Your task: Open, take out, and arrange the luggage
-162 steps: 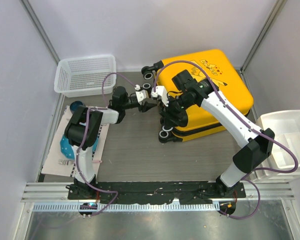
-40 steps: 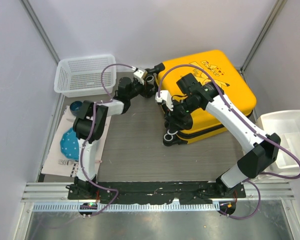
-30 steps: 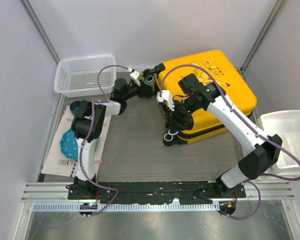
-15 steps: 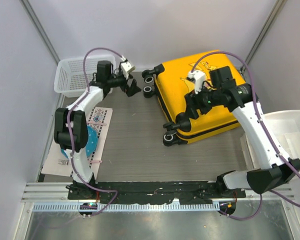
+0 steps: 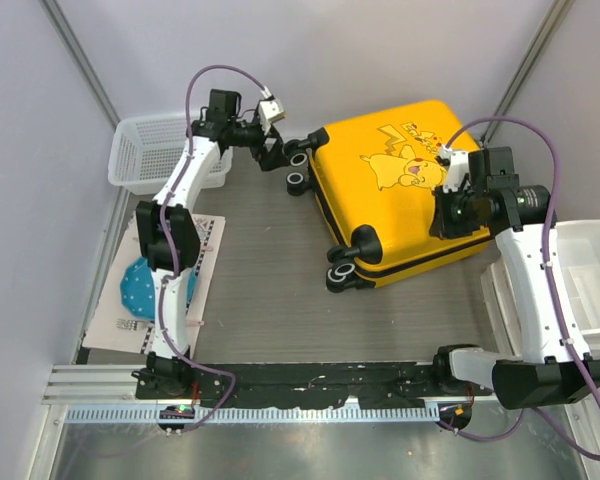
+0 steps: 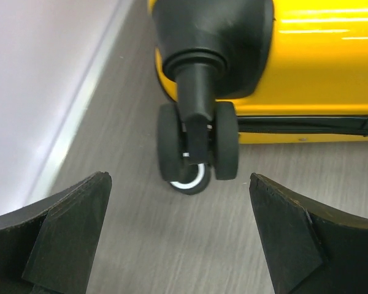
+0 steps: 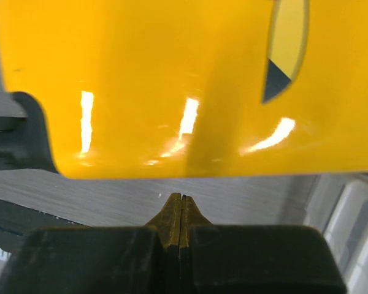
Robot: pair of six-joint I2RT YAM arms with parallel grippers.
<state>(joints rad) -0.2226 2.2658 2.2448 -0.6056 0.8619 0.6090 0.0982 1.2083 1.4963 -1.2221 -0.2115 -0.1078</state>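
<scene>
Closed yellow luggage lying flat on the table, with one of my arms at each end of it.

The luggage [image 5: 410,190] rests lid-up at the far right of the table [image 5: 270,290]. Its black zip band is shut, so whatever is inside is hidden. My left jaws stand wide apart, holding nothing, aimed at a black wheel [image 6: 196,150] on the far-left corner, probably to brace that end. My right jaws are pressed together on nothing near the lid's right edge, likely seeking the zip. A white mesh basket [image 5: 145,155] at far left looks empty. The white bins [image 5: 590,270] at right show no contents I can make out.
</scene>
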